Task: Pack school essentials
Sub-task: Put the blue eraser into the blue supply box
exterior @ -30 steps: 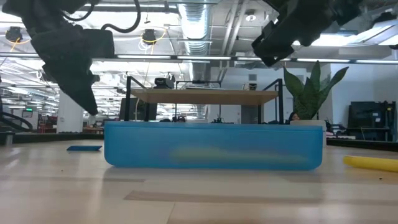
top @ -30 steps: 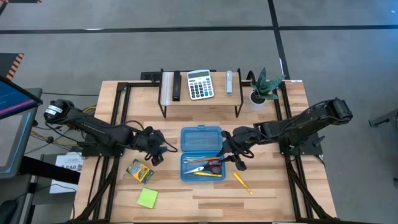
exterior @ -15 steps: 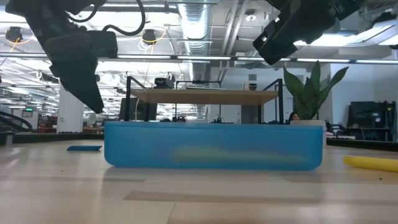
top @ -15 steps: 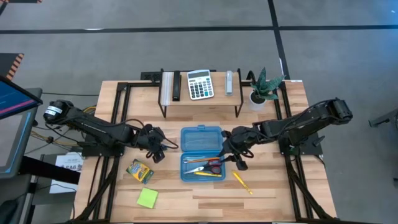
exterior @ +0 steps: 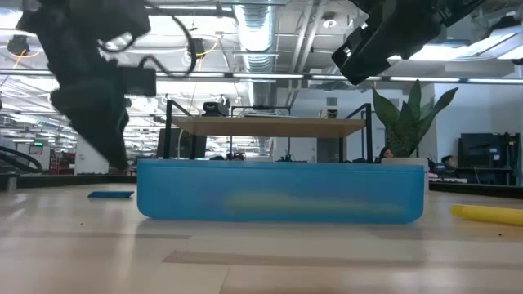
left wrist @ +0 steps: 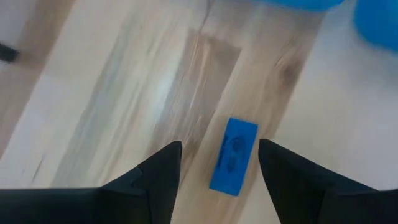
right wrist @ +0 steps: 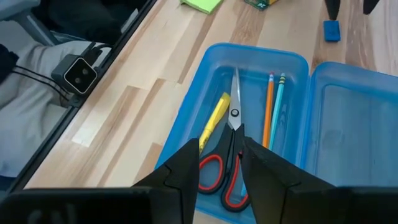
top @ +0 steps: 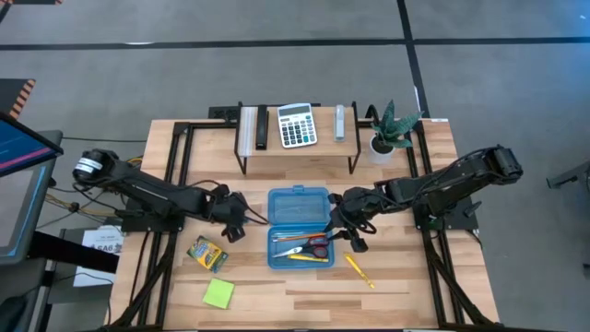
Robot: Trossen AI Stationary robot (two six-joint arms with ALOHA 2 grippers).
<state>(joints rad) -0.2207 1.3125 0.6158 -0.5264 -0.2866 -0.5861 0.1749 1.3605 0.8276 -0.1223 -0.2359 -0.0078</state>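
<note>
The left claw [left wrist: 217, 163] hangs open and empty over a small blue block [left wrist: 234, 156], perhaps an eraser, on the bench [top: 277, 281]. The right claw [right wrist: 221, 152], parted, empty, hovers above the scissors [right wrist: 229, 168] inside the blue case [top: 298, 228].

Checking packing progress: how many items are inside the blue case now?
4, all in the open blue case's tray: red-handled scissors, yellow marker, orange pencil, teal pen. Something small could be hidden under the scissors or behind the right pincer's fingers.
</note>
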